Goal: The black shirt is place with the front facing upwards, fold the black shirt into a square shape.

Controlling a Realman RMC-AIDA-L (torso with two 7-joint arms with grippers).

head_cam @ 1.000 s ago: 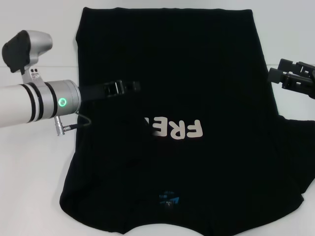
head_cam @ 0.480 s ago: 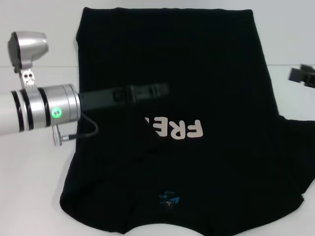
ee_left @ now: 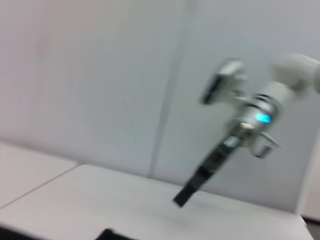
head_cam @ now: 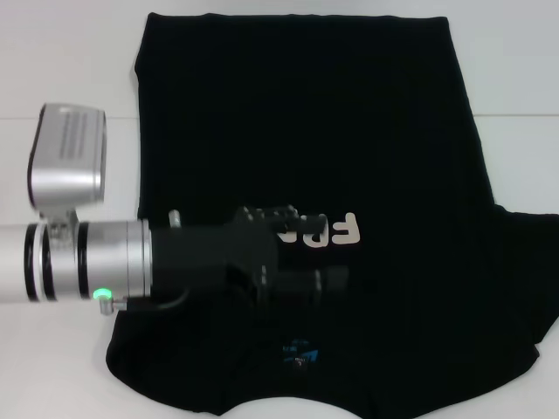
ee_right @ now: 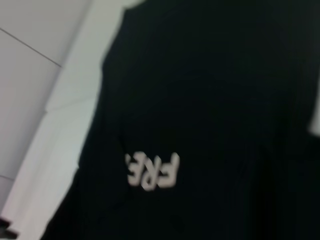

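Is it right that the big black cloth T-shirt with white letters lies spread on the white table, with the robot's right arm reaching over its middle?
Not quite: the arm over the black T-shirt comes in from the robot's left side, so it is the left gripper, as the head view shows. The shirt does lie spread on the white table.

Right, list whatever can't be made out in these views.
- Head view: the left gripper, dark against the black shirt, hides part of the white lettering; its finger state is unreadable.
- Head view: the shirt's right sleeve is cut off by the frame edge.
- Left wrist view: the right gripper is blurred.
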